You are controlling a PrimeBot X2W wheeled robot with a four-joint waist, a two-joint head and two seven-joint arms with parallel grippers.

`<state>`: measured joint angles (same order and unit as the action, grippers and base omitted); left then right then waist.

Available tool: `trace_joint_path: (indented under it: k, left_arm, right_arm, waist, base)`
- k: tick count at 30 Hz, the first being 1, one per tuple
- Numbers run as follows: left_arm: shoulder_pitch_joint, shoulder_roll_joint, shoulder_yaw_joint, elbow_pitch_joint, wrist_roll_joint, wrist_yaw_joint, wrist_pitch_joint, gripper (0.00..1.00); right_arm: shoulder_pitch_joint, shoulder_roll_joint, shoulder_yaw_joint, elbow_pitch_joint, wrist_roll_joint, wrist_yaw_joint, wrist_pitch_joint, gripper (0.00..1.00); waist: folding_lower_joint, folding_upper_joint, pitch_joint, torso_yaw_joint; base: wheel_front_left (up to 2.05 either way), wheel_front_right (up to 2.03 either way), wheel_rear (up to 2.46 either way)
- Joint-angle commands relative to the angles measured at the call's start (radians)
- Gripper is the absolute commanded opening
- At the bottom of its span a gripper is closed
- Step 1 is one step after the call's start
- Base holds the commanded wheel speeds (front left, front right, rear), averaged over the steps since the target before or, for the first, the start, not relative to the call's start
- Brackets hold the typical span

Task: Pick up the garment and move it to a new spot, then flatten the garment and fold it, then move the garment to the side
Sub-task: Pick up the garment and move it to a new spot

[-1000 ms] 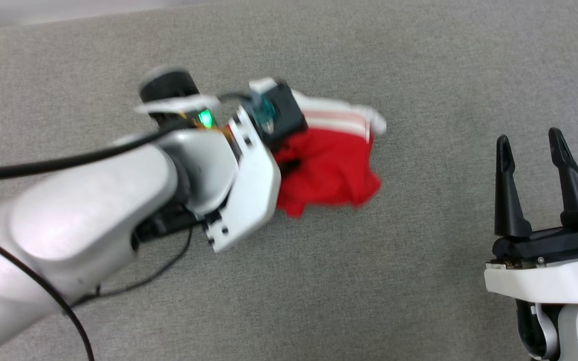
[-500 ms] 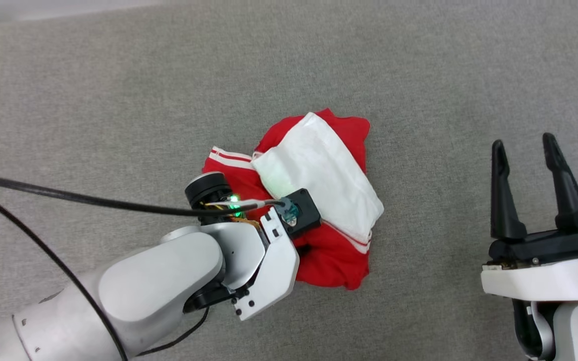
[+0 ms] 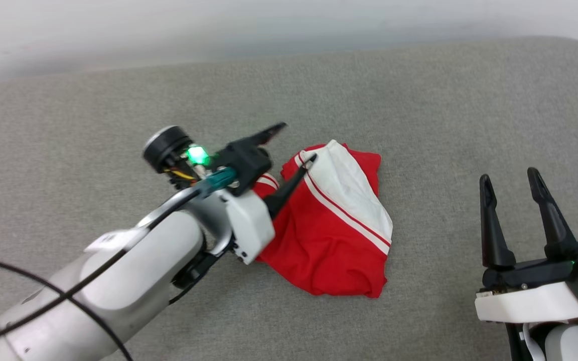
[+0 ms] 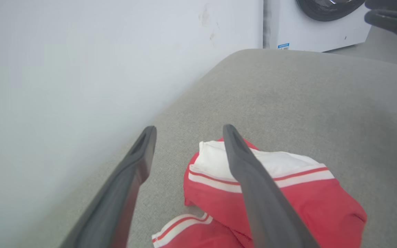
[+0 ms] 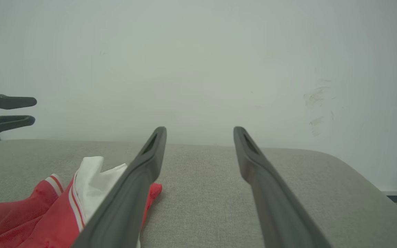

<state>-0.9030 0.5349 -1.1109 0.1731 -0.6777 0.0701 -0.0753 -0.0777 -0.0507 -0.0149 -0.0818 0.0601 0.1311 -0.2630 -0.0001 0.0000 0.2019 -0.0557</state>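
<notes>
The left tool (image 3: 297, 142), fingers spread wide and empty, is hovering at the left edge of the crumpled garment (image 3: 329, 235); the right tool (image 3: 509, 175), also spread, is sitting well apart.

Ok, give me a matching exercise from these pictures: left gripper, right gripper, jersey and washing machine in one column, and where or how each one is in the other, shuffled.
Things
1. left gripper
2. right gripper
3. red jersey
4. washing machine

Places and states
A. crumpled on the grey cushion
B. open, over bare cushion, apart from the jersey
C. beyond the cushion's far end
D. open, one finger over the jersey's white sleeve

Pairs: 1-D, 2-B, 3-A, 4-C
</notes>
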Motion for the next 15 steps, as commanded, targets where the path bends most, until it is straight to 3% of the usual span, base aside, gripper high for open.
trace_joint_path:
  k: [1, 7, 8, 15]
  left_arm:
    - [0.02, 0.008, 0.011, -0.005, 0.009, 0.019, -0.021, 1.0]
    - [0.136, 0.07, 0.115, -0.02, 0.035, 0.212, -0.166, 1.0]
    - [0.218, 0.086, 0.179, -0.04, 0.03, 0.289, -0.186, 1.0]
    - [0.446, 0.069, 0.395, -0.156, 0.14, 0.435, -0.19, 1.0]
  right_arm:
    - [0.012, 0.001, 0.001, 0.003, -0.007, -0.001, -0.003, 1.0]
    - [0.037, 0.001, 0.0, 0.005, -0.008, -0.001, -0.003, 1.0]
    - [0.049, 0.001, -0.003, 0.008, -0.01, -0.001, -0.003, 1.0]
    - [0.063, 0.001, -0.002, 0.011, -0.013, -0.001, -0.003, 1.0]
  waist:
    - [0.0001, 0.0, -0.021, 0.015]
    - [0.0001, 0.0, -0.06, 0.036]
    - [0.0001, 0.0, -0.075, 0.046]
    - [0.0001, 0.0, -0.095, 0.063]
  base:
    - [0.0, 0.0, 0.0]
    - [0.0, 0.0, 0.0]
    - [0.0, 0.0, 0.0]
    - [0.0, 0.0, 0.0]
